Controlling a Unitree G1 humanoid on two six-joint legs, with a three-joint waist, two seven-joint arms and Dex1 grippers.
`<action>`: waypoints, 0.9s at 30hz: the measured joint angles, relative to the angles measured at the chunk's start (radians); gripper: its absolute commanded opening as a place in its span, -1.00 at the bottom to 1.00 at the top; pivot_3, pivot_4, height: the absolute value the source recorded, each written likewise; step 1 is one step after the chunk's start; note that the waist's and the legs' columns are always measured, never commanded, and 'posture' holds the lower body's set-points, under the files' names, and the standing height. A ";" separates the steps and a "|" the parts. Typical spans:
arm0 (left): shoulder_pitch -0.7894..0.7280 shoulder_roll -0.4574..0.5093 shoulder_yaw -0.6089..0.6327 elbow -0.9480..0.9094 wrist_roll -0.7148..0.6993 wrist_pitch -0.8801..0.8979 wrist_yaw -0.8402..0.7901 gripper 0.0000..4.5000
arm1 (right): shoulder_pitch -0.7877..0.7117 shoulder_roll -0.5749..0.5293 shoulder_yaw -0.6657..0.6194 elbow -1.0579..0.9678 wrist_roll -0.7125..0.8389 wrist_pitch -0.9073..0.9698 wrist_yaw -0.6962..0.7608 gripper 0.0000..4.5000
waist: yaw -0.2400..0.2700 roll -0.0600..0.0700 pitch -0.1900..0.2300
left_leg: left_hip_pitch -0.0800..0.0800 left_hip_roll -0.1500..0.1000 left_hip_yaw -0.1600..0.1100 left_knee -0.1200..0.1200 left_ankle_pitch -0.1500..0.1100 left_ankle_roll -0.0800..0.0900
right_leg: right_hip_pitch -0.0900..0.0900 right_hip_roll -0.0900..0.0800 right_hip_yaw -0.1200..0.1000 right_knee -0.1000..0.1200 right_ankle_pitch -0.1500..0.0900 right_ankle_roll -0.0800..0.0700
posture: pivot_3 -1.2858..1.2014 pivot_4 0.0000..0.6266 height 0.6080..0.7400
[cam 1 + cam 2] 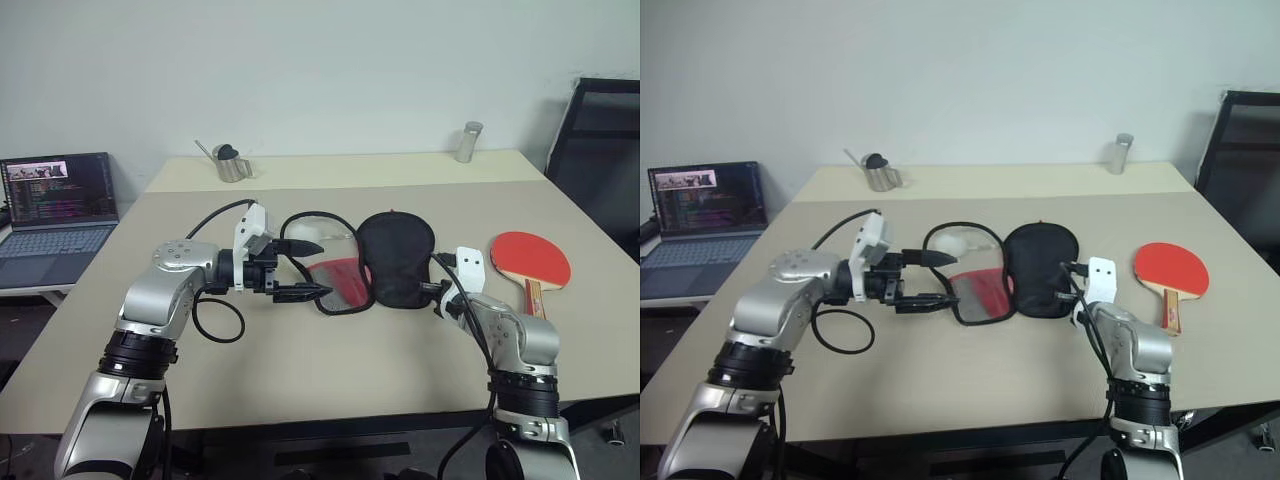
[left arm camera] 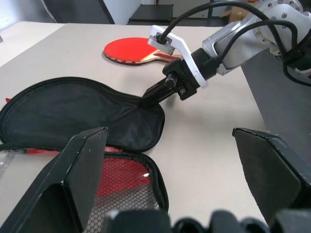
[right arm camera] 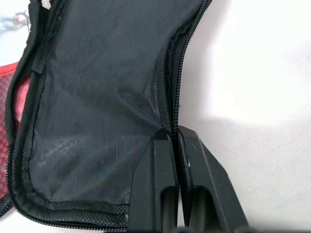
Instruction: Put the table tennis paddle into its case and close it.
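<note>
matt black woven cloth case (image 3: pixel 97 97) – red mesh pocket (image 2: pixel 121 182); smooth red rubber paddle (image 1: pixel 530 258); matt beige table (image 1: pixel 350 370)

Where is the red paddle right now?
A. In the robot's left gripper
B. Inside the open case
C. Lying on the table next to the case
C: the table tennis paddle lies flat on the table, apart from the open case, with no gripper on it.

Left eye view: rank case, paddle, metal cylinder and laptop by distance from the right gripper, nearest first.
From the right gripper:
1. Case: the shut fingers pinch its near edge, just to the gripper's left.
2. Paddle: lying on the table to its right.
3. Metal cylinder: at the table's far edge.
4. Laptop: off the table's left side.
</note>
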 measured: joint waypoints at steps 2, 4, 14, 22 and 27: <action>0.000 -0.001 0.000 0.000 0.002 0.000 0.000 1.00 | 0.000 -0.008 0.014 0.001 0.004 0.002 0.013 -0.97 | 0.000 0.000 0.000 | 0.000 0.000 0.000 0.000 0.000 0.000 | 0.000 0.000 0.000 0.000 0.000 0.000 | 0.03 -0.52 1.00; 0.000 -0.002 0.000 0.000 0.003 0.000 0.000 1.00 | -0.004 -0.016 0.030 0.005 0.006 0.001 0.022 -0.97 | 0.000 0.000 0.000 | 0.000 0.000 0.000 0.000 0.000 0.000 | 0.000 0.000 0.000 0.000 0.000 0.000 | 0.03 -0.52 1.00; 0.002 -0.002 0.000 0.000 0.004 0.000 0.002 1.00 | -0.010 -0.100 0.082 0.017 -0.006 -0.060 0.066 0.22 | 0.000 0.000 0.000 | 0.000 0.000 0.000 0.000 0.000 0.000 | 0.000 0.000 0.000 0.000 0.000 0.000 | 0.03 -0.52 1.00; 0.015 -0.003 0.000 -0.014 -0.001 0.005 0.005 1.00 | -0.009 -0.258 0.101 -0.023 -0.019 -0.129 0.172 1.00 | 0.001 0.000 0.000 | 0.000 0.000 0.001 0.000 0.000 0.000 | 0.000 0.000 0.000 -0.001 0.000 0.000 | 0.03 -0.52 1.00; 0.032 -0.002 0.002 -0.021 -0.002 0.006 0.008 1.00 | 0.002 -0.345 0.022 -0.014 -0.032 -0.130 0.155 1.00 | 0.004 -0.001 0.000 | 0.000 0.000 0.001 0.000 0.000 0.000 | 0.000 0.000 -0.001 -0.001 0.000 0.000 | 0.03 -0.52 1.00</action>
